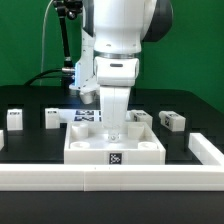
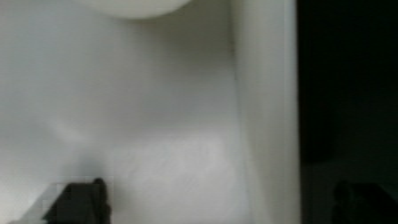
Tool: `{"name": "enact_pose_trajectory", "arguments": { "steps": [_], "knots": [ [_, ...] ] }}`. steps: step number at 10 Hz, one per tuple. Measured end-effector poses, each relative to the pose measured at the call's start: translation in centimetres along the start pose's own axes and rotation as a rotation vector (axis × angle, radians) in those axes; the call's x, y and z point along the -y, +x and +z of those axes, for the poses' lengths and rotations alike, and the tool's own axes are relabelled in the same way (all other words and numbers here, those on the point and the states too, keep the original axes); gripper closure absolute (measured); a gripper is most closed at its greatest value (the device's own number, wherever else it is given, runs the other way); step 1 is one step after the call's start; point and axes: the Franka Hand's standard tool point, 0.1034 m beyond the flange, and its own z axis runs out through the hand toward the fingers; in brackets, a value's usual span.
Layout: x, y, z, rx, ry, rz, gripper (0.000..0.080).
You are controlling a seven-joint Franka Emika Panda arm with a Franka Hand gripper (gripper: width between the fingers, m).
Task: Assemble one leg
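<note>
The wide white panel [image 1: 150, 148] with round sockets lies at the front middle, with a tag on its front face. My gripper [image 1: 113, 133] is lowered straight onto it, and its tips are visible above the panel's front rim. In the wrist view the gripper [image 2: 214, 205] shows two dark fingers [image 2: 75, 202] far apart. A blurred white surface [image 2: 178, 120] fills the gap, and its edge falls short of the other finger. Nothing is gripped. Small white legs lie apart on the black table: one [image 1: 14, 118] and another [image 1: 52, 118] on the exterior view's left, and two [image 1: 172, 121] on its right.
The marker board [image 1: 85, 117] lies behind the panel. A white rail [image 1: 100, 178] runs along the front, with a raised piece [image 1: 205, 148] at the exterior view's right. One of the small white legs [image 1: 140, 116] lies just behind the panel.
</note>
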Motion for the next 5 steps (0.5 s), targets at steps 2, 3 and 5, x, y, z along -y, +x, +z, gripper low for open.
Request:
{"name": "enact_pose_trajectory", "arguments": {
  "steps": [2,3,5],
  "knots": [
    [0.01,-0.01,0.01,0.000,0.000,0.000,0.0373],
    [0.03,-0.01,0.02,0.000,0.001,0.000,0.0511],
    [-0.10,0.02,-0.06,-0.001,-0.005,0.000,0.0738]
  ]
}}
